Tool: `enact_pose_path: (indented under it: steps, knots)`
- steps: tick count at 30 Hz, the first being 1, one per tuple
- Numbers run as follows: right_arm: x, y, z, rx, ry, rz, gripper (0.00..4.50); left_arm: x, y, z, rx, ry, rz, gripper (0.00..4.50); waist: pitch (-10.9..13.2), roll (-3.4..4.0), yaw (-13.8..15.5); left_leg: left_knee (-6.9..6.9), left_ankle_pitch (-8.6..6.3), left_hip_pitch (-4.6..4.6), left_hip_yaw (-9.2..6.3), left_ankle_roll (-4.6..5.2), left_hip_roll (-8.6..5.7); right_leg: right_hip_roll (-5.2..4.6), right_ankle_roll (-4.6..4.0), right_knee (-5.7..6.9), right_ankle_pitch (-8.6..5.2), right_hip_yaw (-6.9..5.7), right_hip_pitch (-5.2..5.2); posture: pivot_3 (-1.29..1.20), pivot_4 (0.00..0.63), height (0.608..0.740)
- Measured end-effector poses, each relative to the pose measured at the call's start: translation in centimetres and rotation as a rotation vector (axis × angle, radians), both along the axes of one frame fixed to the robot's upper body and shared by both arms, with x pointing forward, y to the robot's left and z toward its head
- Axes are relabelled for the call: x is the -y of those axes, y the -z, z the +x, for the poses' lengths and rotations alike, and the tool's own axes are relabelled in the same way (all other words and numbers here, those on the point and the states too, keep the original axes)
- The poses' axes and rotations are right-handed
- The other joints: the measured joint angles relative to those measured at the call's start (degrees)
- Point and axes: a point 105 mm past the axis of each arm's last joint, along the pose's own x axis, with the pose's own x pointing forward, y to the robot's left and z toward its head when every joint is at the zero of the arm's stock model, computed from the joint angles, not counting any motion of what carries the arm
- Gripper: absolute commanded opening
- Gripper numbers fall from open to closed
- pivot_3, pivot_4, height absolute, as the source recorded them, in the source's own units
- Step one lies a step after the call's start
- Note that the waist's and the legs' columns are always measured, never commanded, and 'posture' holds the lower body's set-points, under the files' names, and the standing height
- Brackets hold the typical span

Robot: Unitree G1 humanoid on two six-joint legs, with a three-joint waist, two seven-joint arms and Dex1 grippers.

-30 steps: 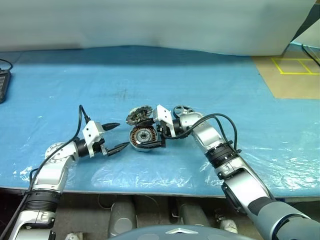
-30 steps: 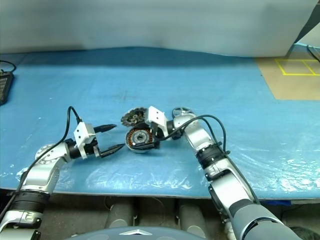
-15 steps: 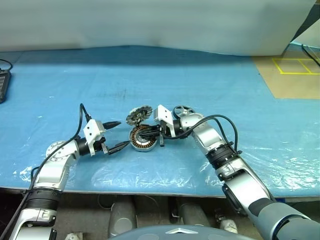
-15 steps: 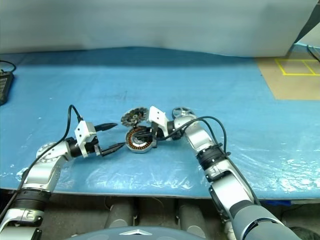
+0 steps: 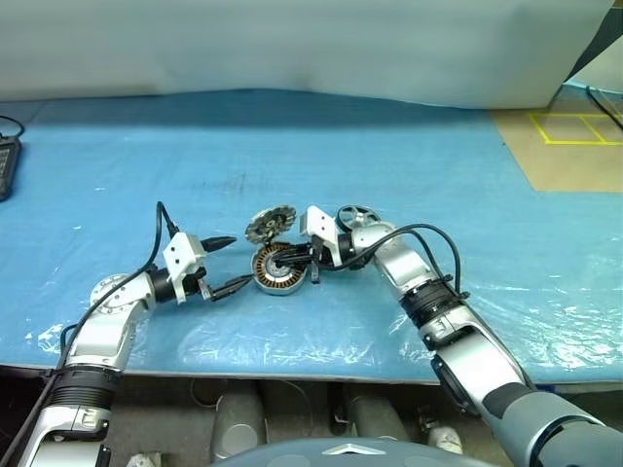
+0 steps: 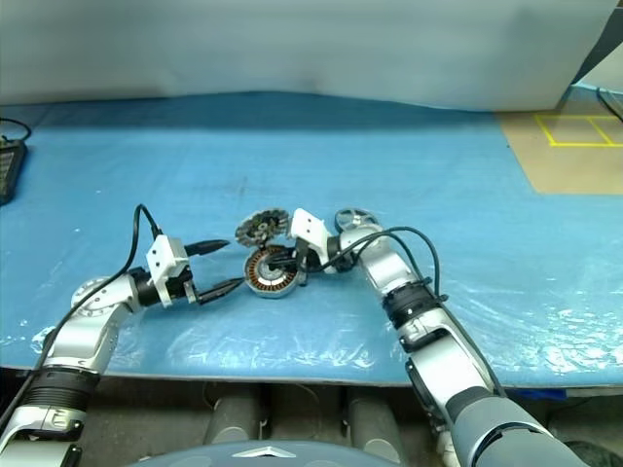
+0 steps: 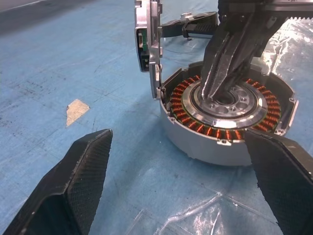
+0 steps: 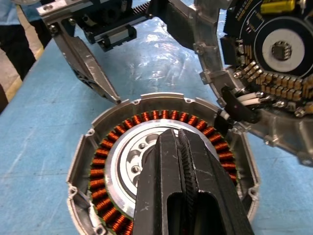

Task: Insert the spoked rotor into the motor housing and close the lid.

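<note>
Zero steps done: right gripper (image 8: pixel 183 147) pressed together over motor housing (image 7: pixel 230 122); spoked rotor (image 5: pixel 356 215) behind it, lid (image 5: pixel 270 224) open, left gripper (image 5: pixel 226 264) spread

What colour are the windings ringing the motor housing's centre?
Copper-orange, on the motor housing; clearest in the right wrist view.

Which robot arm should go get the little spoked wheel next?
Probably the right. The spoked rotor lies just behind the right gripper, whose shut fingers poke into the motor housing. The open left gripper waits on the housing's left side.
</note>
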Motion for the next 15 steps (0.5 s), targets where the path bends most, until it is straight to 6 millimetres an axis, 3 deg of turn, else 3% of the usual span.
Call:
enact_pose_path:
  steps: [15]
  knots:
    - [0.53,-0.15,-0.77,0.081,-0.051,-0.097,0.05,0.0,0.03,0.04,-0.002,-0.005,0.0,4.5,0.0,0.0,0.0,0.0,0.0,-0.01,0.0,-0.01,0.0,0.0,0.0,-0.01,0.0,0.0,0.0,0.0,0.15,0.74]
